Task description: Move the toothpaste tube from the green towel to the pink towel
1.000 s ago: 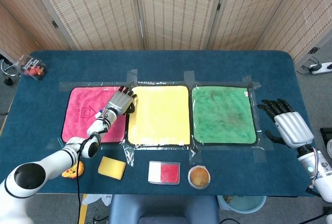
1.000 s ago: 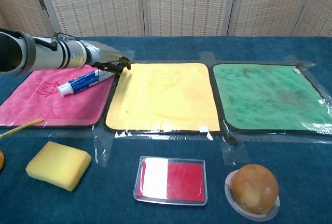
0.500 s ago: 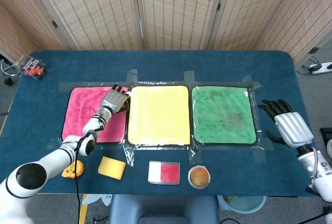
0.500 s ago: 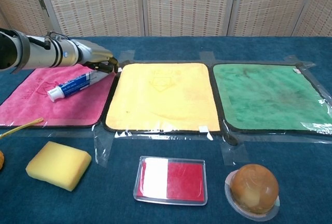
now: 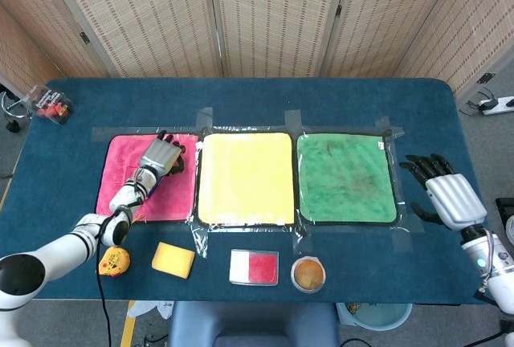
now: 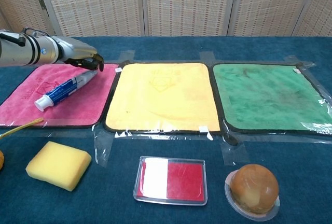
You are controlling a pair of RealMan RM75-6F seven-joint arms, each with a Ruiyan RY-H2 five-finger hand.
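Chest view: toothpaste tube (image 6: 63,88) slants over the pink towel (image 6: 31,107), cap toward the near-left.
Left hand (image 6: 78,58): fingers curl down on the tube's far end, pinching it above the towel.
Right hand (image 5: 446,190): spread and idle, off the green towel (image 5: 347,177)'s right edge.
Green towel: bare.

Hidden under the left hand
The toothpaste tube (image 6: 63,88) tail end disappears beneath the left hand (image 6: 80,58); grip unclear.

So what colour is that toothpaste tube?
Blue and white toothpaste tube with a white cap, clearest in the chest view.
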